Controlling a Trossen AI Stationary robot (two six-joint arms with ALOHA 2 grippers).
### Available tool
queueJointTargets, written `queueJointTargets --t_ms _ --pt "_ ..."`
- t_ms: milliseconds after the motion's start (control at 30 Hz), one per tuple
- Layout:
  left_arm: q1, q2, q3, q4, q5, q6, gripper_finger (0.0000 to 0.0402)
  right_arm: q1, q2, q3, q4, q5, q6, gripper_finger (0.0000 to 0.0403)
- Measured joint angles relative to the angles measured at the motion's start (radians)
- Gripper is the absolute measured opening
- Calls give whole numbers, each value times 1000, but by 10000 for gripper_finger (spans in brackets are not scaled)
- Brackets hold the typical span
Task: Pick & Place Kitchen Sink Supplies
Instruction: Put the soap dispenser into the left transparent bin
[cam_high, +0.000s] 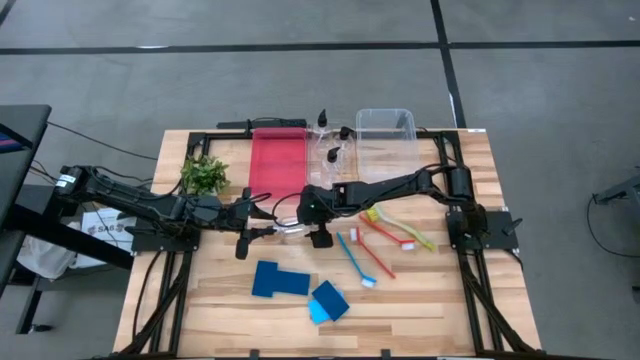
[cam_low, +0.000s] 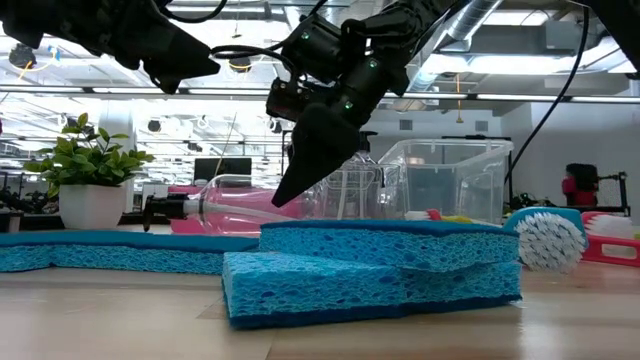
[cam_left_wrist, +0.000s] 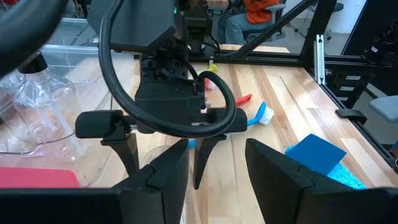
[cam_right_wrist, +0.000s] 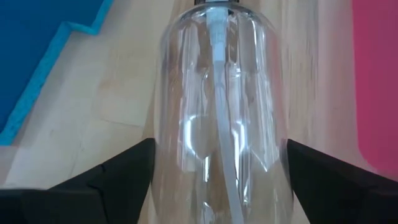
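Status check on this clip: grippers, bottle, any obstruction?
Right gripper open, fingers straddling the clear pump bottle lying on the table. Left gripper open, close beside it. Bottle not yet gripped. Nothing blocking.

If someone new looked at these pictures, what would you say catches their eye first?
Mid-table, the right pincer straddles a clear bottle lying on its side, while the left pincer points at it from beside the leafy plant. In front lie four blue sponges, with colourful brushes to their right.
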Motion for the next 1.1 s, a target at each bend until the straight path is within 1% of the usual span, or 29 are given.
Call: queueJointTargets --t_ms 833,1100 --pt "0 0 0 4 1 -4 161 -4 3 0 1 -15 0 335" --pt "0 0 0 4 1 -4 161 -13 3 -43 80 -42 0 334"
